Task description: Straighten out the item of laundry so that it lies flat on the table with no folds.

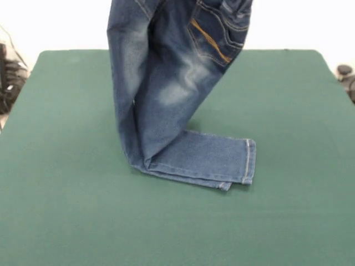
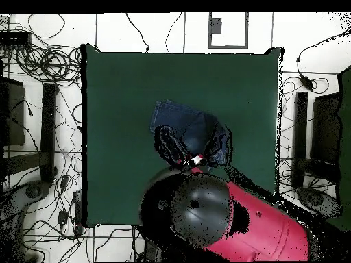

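Mostly lifted: jeans (image 1: pixel 172 77) hang from above, lower legs bent flat onto green table (image 1: pixel 66 210). Red arm (image 2: pixel 260 226) overhead holds the jeans in its closed claw.

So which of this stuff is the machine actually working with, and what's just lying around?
Part of the job:
- jeans, hanging lifted with the leg ends resting on the table
- green table
- red and black arm above the jeans

Just lying about:
- cables on the floor
- black stands beside the table
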Controlling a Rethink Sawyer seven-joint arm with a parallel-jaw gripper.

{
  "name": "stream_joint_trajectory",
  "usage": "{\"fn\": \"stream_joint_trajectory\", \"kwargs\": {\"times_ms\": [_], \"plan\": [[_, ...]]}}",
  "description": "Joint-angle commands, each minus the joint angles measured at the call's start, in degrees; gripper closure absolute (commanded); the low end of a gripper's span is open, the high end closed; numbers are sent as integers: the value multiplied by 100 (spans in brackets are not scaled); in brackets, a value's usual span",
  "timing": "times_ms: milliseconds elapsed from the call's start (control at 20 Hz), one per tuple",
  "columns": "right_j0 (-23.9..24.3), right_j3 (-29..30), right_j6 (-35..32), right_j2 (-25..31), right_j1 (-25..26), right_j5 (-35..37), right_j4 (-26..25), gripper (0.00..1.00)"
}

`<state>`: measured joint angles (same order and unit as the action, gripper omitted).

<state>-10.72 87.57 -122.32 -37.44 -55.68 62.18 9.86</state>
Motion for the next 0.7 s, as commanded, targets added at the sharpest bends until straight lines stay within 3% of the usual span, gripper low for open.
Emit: {"fn": "stream_joint_trajectory", "kwargs": {"times_ms": [50, 700], "plan": [[231, -179, 1310, 1127, -250, 737, -312, 100], [1926, -715, 2912, 2025, -479, 1019, -1035, 100]]}}
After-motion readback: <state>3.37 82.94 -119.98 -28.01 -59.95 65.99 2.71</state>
